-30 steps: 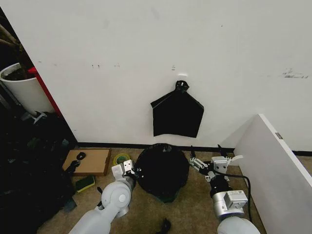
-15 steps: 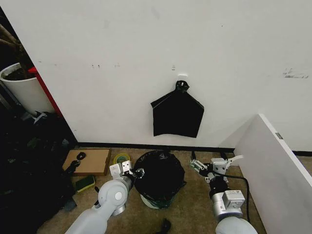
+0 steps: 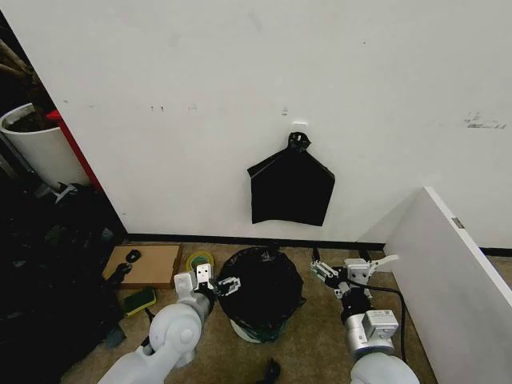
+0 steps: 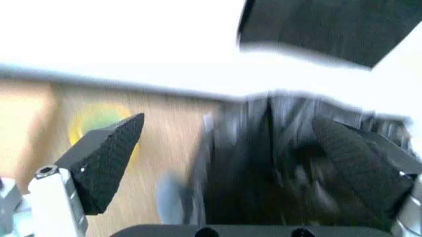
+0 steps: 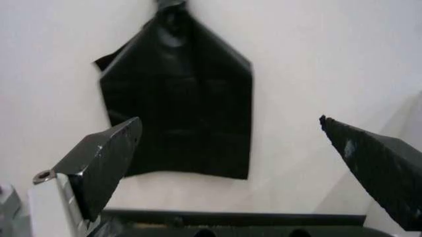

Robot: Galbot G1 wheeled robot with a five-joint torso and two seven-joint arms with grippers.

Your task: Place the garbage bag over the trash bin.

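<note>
At the lower centre of my head view, on the floor by the wall, the bag [image 3: 262,284] is draped over the bin [image 3: 242,329], crinkled and glossy, covering its top and most of its side; only a strip of white shows at the bin's lower left. My left end effector [image 3: 218,284] sits at the bag's left edge with its fingers spread apart, released. In the left wrist view the two black pads [image 4: 108,158] stand wide, with the bag's folds [image 4: 264,163] between and behind them, though blur keeps me from telling whether either pad touches the plastic. My right end effector [image 3: 344,270] is lower right of centre, just beside the bag's right side and apart from it, fingers splayed and holding nothing. The right wrist view looks between its open fingers [image 5: 105,158] at the flat black bundle [image 5: 181,103] hanging on the wall. In the head view that bundle [image 3: 291,188] hangs mid-frame above the bin. A cardboard piece [image 3: 150,264] and a tape roll [image 3: 199,261] lie on the floor at lower left, and a white panel [image 3: 448,264] leans at lower right.
</note>
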